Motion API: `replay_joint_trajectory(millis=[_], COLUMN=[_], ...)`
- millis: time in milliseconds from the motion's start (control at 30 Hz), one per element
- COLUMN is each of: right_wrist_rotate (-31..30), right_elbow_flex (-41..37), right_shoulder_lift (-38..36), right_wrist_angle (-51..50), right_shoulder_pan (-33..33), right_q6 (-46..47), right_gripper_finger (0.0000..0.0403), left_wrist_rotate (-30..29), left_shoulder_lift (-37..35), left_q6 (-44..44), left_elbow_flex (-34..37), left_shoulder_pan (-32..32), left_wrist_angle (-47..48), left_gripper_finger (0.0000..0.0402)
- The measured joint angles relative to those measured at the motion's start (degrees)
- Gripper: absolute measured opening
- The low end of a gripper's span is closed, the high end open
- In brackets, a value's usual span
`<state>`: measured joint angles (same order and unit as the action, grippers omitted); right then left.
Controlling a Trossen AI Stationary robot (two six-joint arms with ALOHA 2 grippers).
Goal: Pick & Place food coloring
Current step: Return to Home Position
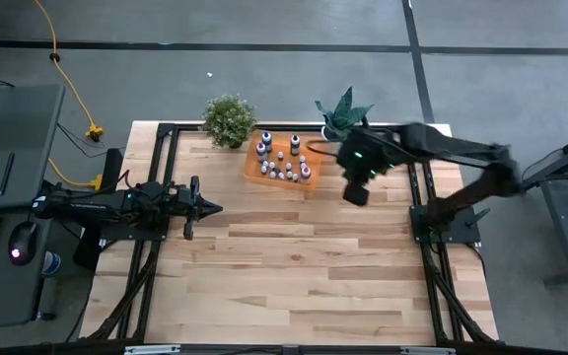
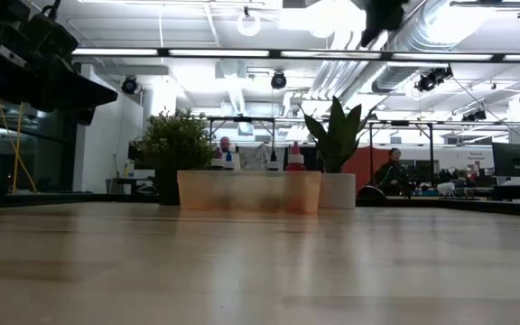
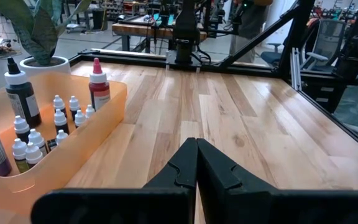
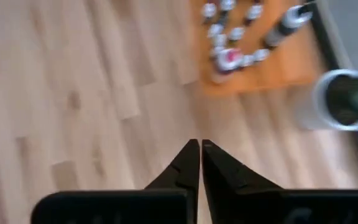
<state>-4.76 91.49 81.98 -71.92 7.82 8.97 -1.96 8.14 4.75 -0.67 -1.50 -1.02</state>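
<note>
The food coloring bottles point(image 1: 282, 158) sit, all but one upright, in a shallow orange tray point(image 1: 254, 174) near the table's far edge. In the left wrist view the bottles point(image 3: 33, 134) are mostly tiny and white-capped, with a red one point(image 3: 98, 87) and a dark one point(image 3: 20, 93). My right gripper point(image 1: 355, 193) hangs shut above the table, pointing down, just right of the tray point(image 4: 278, 68); its fingertips point(image 4: 200, 149) hold nothing. My left gripper point(image 1: 211, 208) is shut and empty, level over the table's left part, with its tips point(image 3: 196, 152) pointing right.
Two potted plants stand at the far edge: a bushy one point(image 1: 230, 119) left of the tray and a broad-leaved one in a white pot point(image 1: 342, 116) right of it. Bare wood table point(image 1: 304, 266) spreads toward the near edge. Black frame rails point(image 1: 424, 227) run along the sides.
</note>
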Motion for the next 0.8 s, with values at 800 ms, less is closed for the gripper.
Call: replay_joint_trajectory(millis=[800], right_wrist_rotate=[18.61], right_elbow_flex=[-81.10], right_shoulder_lift=[-52.02], right_wrist_angle=[93.88], right_shoulder_pan=[-9.42], right_q6=[3.97], right_gripper_finger=[0.0000], left_wrist_rotate=[0.00], left_shoulder_lift=[-0.01], left_q6=[0.00], left_elbow_flex=[0.00], left_shoulder_pan=[0.01], left_wrist_angle=[0.00], left_gripper_finger=[0.0000])
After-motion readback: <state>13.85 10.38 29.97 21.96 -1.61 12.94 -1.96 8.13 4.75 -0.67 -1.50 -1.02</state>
